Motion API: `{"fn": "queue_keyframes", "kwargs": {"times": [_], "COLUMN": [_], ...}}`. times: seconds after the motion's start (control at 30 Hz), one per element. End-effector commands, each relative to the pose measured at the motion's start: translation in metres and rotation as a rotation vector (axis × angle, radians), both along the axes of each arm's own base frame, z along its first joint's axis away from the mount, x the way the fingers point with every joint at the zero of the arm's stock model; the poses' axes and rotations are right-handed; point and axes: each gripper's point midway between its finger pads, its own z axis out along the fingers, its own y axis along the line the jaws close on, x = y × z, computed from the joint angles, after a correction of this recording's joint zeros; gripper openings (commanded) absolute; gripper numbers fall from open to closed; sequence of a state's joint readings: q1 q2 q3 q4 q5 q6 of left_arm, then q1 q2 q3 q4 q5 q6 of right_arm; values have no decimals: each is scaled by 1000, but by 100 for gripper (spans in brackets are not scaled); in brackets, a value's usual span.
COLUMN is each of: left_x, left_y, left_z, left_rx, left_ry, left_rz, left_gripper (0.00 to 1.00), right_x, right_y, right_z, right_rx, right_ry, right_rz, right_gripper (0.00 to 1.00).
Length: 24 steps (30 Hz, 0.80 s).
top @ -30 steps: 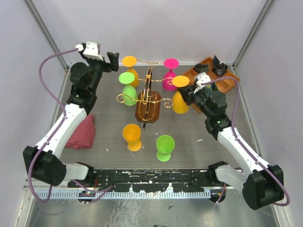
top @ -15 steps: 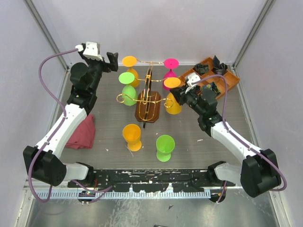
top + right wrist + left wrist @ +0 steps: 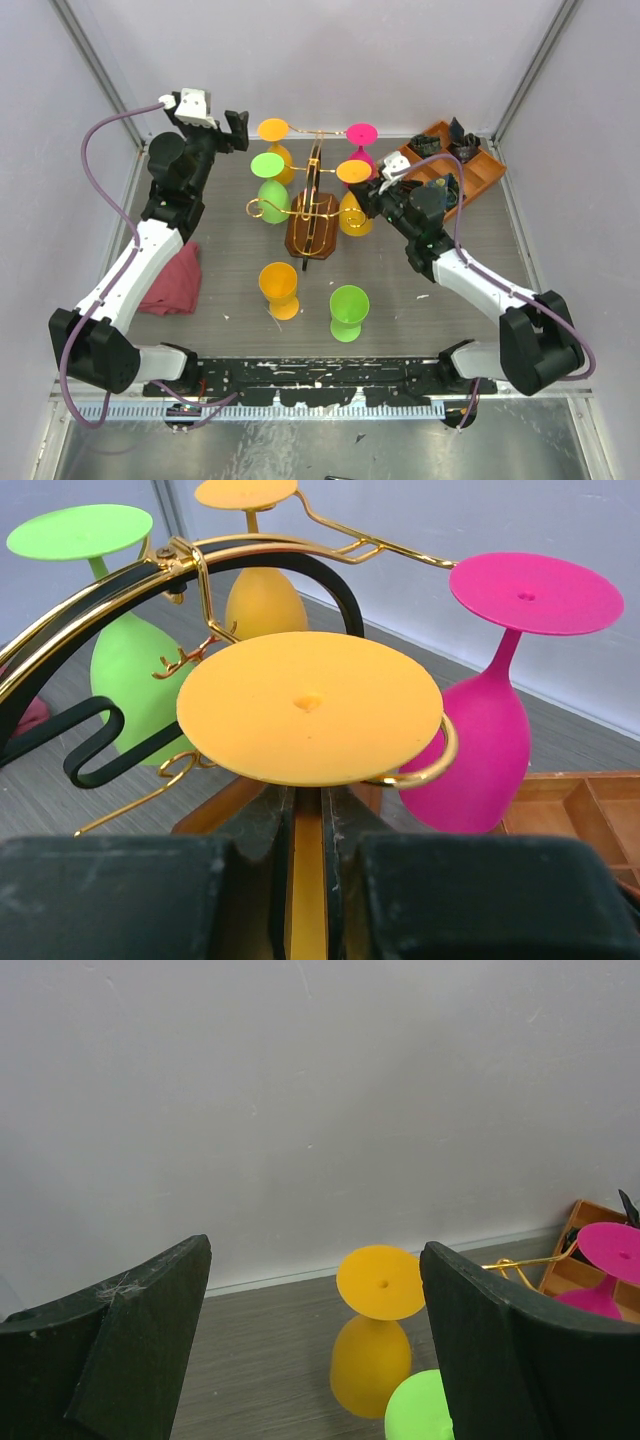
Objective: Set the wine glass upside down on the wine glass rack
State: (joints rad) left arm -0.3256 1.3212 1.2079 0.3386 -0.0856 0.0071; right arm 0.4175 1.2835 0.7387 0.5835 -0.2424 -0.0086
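The wine glass rack (image 3: 312,225) has a dark brown wooden base and gold wire arms (image 3: 300,540). My right gripper (image 3: 372,197) is shut on the stem of an inverted orange wine glass (image 3: 354,200), foot up (image 3: 310,720), at the rack's right front scroll (image 3: 425,765). An orange (image 3: 274,140), a green (image 3: 270,185) and a pink glass (image 3: 360,150) hang upside down on the rack. My left gripper (image 3: 238,128) is open and empty, raised at the back left, above the hanging orange glass (image 3: 378,1330).
An orange glass (image 3: 279,289) and a green glass (image 3: 349,310) stand on the table in front of the rack. An orange compartment tray (image 3: 485,170) sits at the back right. A red cloth (image 3: 172,280) lies at the left.
My right gripper has carried the orange glass leftward, from beside the tray to the rack's right front arm. The left arm has not moved.
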Motion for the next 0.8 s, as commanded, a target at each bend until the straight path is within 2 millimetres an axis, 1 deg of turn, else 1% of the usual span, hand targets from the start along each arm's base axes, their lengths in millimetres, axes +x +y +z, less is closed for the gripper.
{"fn": "queue_keyframes", "kwargs": {"times": [0.0,0.13,0.43,0.63,0.77], "left_x": [-4,-5,-5,-3,-3], "left_y": [6,8,11,10,10], "left_z": [5,4,2,1,1], "left_rx": [0,1,7,6,5], "left_ry": [-28,-28,-26,-24,-25], "left_rz": [18,22,34,29,29], "left_gripper": [92,92,92,92,92], "right_x": [15,23,36,38,36], "right_y": [3,5,-13,-24,-28], "right_z": [54,52,43,40,40], "right_rx": [76,71,64,57,26], "right_ry": [-149,-141,-128,-128,-128], "right_rz": [-45,-69,-199,-259,-266], "right_gripper": [1,1,1,1,1]}}
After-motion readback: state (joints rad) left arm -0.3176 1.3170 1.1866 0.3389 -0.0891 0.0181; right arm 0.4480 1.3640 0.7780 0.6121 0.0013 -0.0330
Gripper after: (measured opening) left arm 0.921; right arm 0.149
